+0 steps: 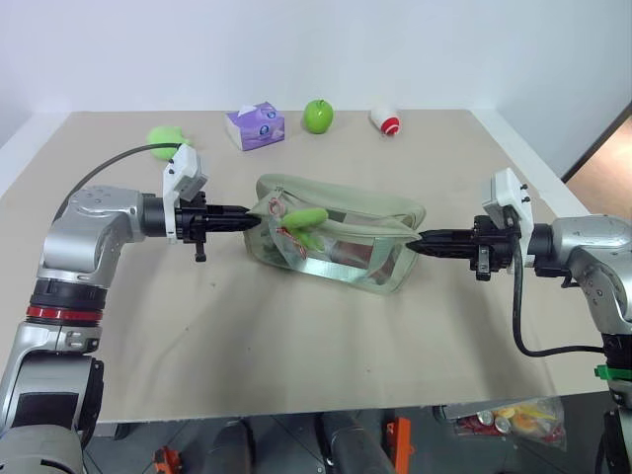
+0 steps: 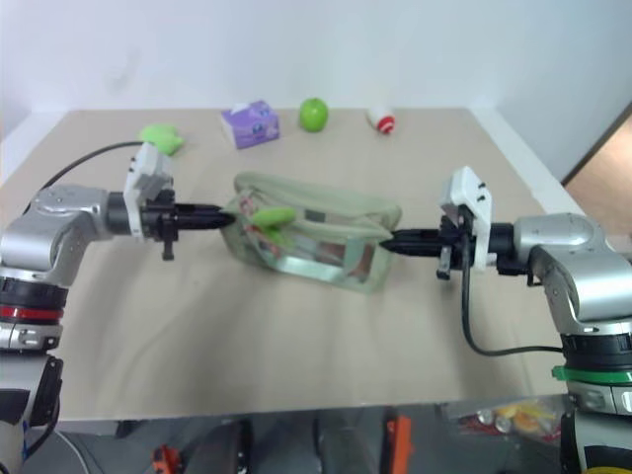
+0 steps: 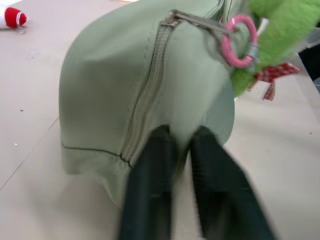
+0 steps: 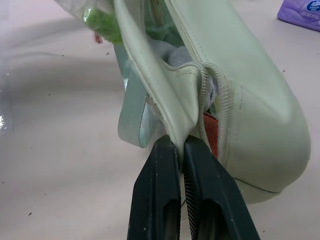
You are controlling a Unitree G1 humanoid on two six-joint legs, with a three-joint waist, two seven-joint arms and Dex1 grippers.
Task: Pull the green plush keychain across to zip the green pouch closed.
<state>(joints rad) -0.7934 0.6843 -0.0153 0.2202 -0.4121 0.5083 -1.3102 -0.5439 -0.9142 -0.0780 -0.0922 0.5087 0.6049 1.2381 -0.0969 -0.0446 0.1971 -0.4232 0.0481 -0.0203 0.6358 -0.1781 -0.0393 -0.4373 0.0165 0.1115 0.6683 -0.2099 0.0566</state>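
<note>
The green pouch (image 1: 336,242) is sitting mid-frame, zip unclosed. Both grippers, left gripper (image 1: 253,220) and right gripper (image 1: 420,240), are clamping its fabric ends. The green plush keychain (image 1: 301,219) is hanging left of centre; the right should grip it while the left anchors.

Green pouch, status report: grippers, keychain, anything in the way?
Both grippers, left and right, shut on green pouch ends. Zip open; green plush keychain hangs at left end, ungrasped. Nothing in the way.

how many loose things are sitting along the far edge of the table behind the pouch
4: a light-green plush toy at far left, a purple tissue pack, a green apple, then a red-and-white charm rightmost. None look hidden.
</note>
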